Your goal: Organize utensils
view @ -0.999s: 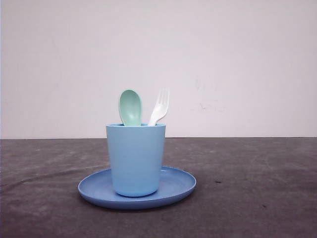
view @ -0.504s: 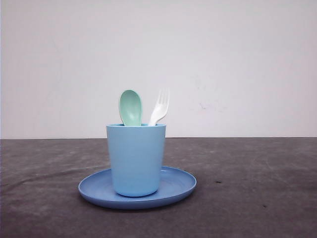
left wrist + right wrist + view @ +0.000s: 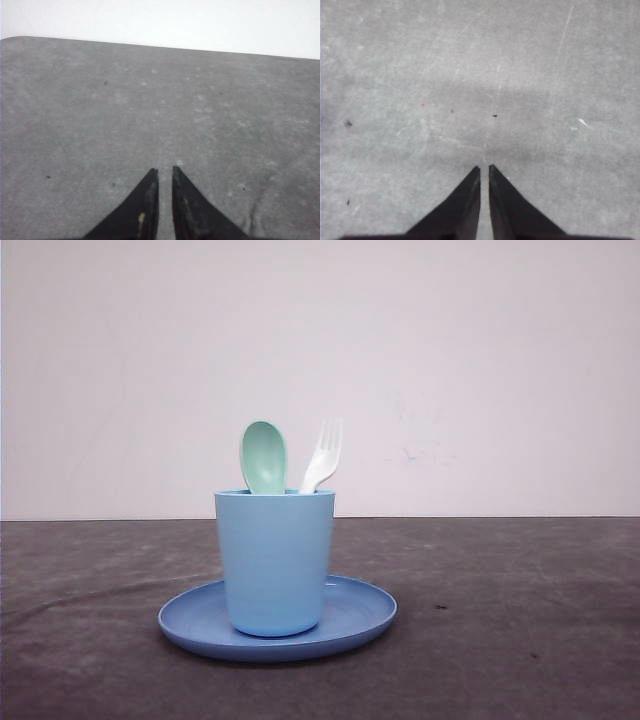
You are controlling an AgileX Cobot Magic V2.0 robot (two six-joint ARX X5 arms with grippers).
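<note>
Black left pincer clenched on nothing, right pincer likewise, both over grey table.

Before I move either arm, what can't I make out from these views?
- Front view: spoon and fork handles, hidden inside the cup.
- Front view: plate centre, covered by the cup.
- Wrist views: left gripper and right gripper bodies cut off by the frame edge; fingers nearly closed over bare table.

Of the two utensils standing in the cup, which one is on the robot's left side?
The mint-green spoon. It stands at the left of the light blue cup, its oval bowl up; the white fork leans toward the right, tines up.
</note>
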